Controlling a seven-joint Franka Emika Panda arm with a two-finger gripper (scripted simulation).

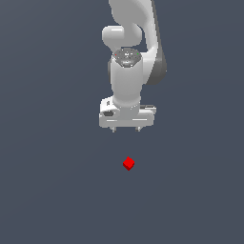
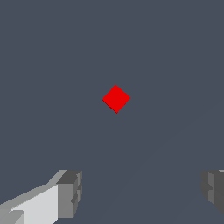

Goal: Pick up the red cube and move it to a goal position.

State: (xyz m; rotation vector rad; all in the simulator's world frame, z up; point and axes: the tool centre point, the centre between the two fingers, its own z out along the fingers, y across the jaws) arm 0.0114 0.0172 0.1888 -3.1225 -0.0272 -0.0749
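The red cube (image 1: 128, 163) is small and bright red and lies on the dark grey floor, turned corner-on. It also shows in the wrist view (image 2: 116, 98), alone on the grey surface. My gripper (image 1: 126, 129) hangs from the white arm, above the cube in the exterior view and apart from it. Its jaws stand wide open and hold nothing. In the wrist view the two grey fingertips (image 2: 72, 192) show far apart, with the cube beyond them and not between them.
The plain dark grey floor (image 1: 47, 190) fills both views. The white arm (image 1: 126, 71) rises above the gripper in the exterior view. No other objects show.
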